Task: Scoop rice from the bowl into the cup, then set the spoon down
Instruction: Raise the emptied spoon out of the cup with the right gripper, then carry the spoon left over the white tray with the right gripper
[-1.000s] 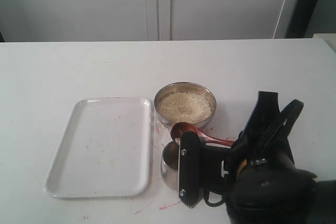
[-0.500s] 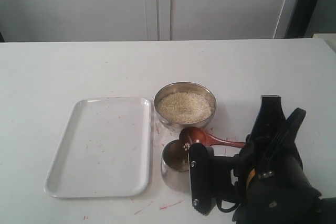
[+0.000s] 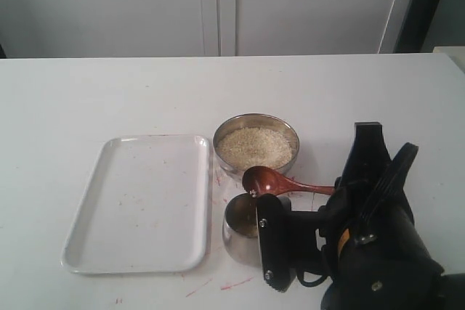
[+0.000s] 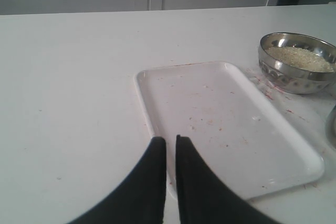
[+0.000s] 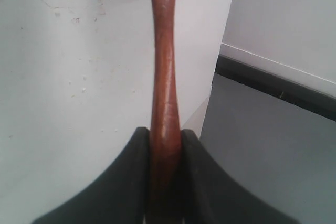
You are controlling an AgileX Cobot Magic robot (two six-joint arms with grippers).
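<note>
Since a second ago the right arm has barely moved, and the spoon (image 3: 270, 180) hovers over the cup's far rim, beside the bowl (image 3: 256, 116). Likely light, stiff and smooth, it is best gripped on its handle, where the right end effector (image 5: 165, 139) pinches it; the left end effector (image 4: 171, 148) is slightly open, empty.

Steel bowl (image 3: 219, 138) holds rice (image 3: 256, 147); cup (image 3: 234, 241) upright at its 6 o'clock; brown spoon (image 3: 265, 179) by cup's rim, handle toward 3 o'clock.
</note>
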